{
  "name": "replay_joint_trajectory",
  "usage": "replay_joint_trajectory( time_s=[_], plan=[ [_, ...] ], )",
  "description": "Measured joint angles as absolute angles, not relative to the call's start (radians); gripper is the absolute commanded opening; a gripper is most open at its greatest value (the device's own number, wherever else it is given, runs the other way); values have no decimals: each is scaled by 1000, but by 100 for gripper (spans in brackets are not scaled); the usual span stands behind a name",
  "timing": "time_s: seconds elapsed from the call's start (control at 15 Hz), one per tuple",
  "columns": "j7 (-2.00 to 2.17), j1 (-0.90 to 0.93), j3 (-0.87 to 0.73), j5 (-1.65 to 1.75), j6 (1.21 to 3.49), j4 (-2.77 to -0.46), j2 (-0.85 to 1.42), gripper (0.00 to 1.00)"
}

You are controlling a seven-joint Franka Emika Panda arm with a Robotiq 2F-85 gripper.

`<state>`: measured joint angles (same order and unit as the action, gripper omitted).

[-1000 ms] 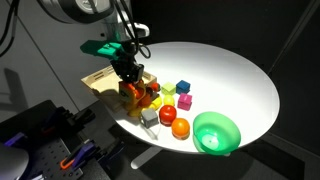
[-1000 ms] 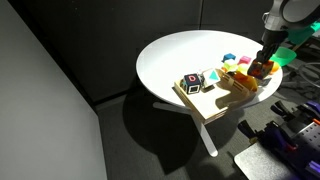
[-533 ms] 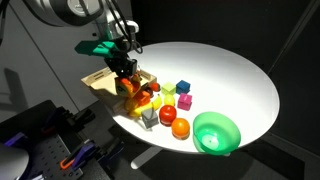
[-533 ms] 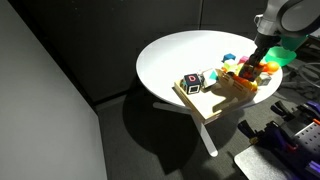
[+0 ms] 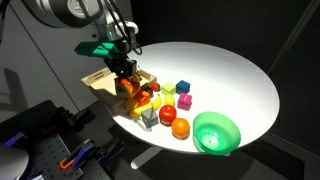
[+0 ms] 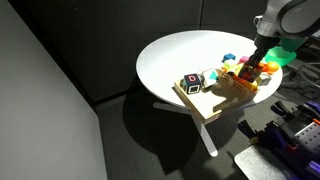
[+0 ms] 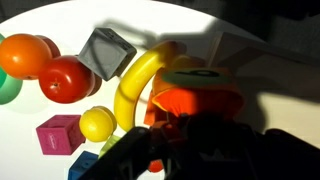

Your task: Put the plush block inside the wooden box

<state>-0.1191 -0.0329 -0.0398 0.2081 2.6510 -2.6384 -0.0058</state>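
Observation:
The plush block (image 5: 131,88) is orange-red and sits between the fingers of my gripper (image 5: 127,80), well above the table at the near edge of the wooden box (image 5: 100,82). In the wrist view the plush block (image 7: 195,100) fills the space in front of the dark gripper (image 7: 190,135), which is shut on it. In both exterior views the wooden box (image 6: 207,100) is a pale shallow tray at the table's edge. A black and white cube (image 6: 190,82) lies in the box. My gripper (image 6: 255,70) hangs over the far end of the box.
A yellow banana (image 7: 135,85), grey cube (image 7: 107,52), red ball (image 7: 65,78), orange ball (image 7: 20,52), yellow ball (image 7: 97,123) and pink cube (image 7: 58,132) lie close beside the block. A green bowl (image 5: 216,132) stands near the table's edge. Small coloured cubes (image 5: 183,88) lie farther in.
My gripper moved a little toward the wooden box with the plush block in it between one second and half a second ago. Since then nothing has visibly moved.

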Motion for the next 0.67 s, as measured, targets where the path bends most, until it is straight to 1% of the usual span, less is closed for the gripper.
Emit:
replay_joint_trajectory(
  time_s=[0.67],
  plan=[
    [-123, 0, -6, 171, 2641, -2638, -18, 16]
  ],
)
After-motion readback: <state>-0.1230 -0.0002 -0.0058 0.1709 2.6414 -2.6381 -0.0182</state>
